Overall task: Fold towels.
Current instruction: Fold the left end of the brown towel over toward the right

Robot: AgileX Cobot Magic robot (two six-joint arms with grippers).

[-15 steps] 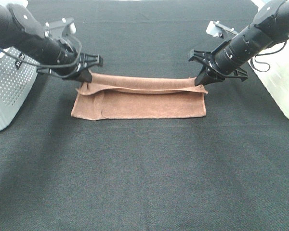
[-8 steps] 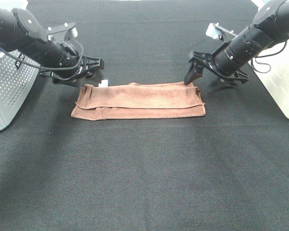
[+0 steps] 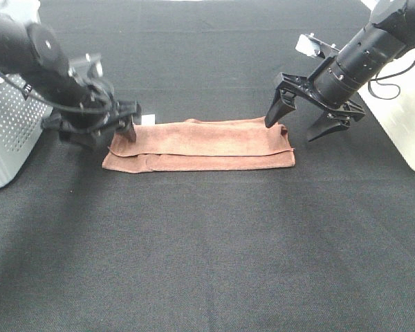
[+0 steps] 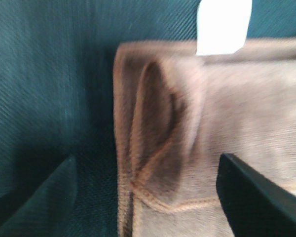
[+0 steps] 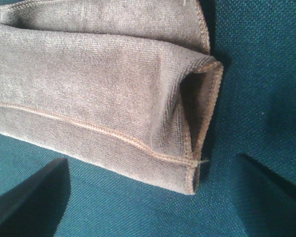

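The reddish-brown towel (image 3: 200, 144) lies folded into a long flat strip on the black table, its small white tag (image 3: 149, 119) at the far left edge. My left gripper (image 3: 102, 133) is open and straddles the towel's left end without holding it. My right gripper (image 3: 299, 124) is open and straddles the right end, one finger (image 3: 273, 116) at the far right corner. The left wrist view shows the towel's folded left end (image 4: 187, 128) and the tag (image 4: 223, 24) between the open jaws of the left gripper (image 4: 148, 160). The right wrist view shows the layered right end (image 5: 113, 84) between the open jaws of the right gripper (image 5: 150, 160).
A grey perforated basket (image 3: 10, 135) stands at the left edge, close to the left arm. A white bin (image 3: 404, 117) stands at the right edge beside the right arm. Black cloth (image 3: 207, 249) covers the table in front of the towel.
Both grippers held the towel's raised edge a few seconds ago. They have let go and opened. The towel has dropped into a flat folded strip, and the left gripper now sits lower at its left end.
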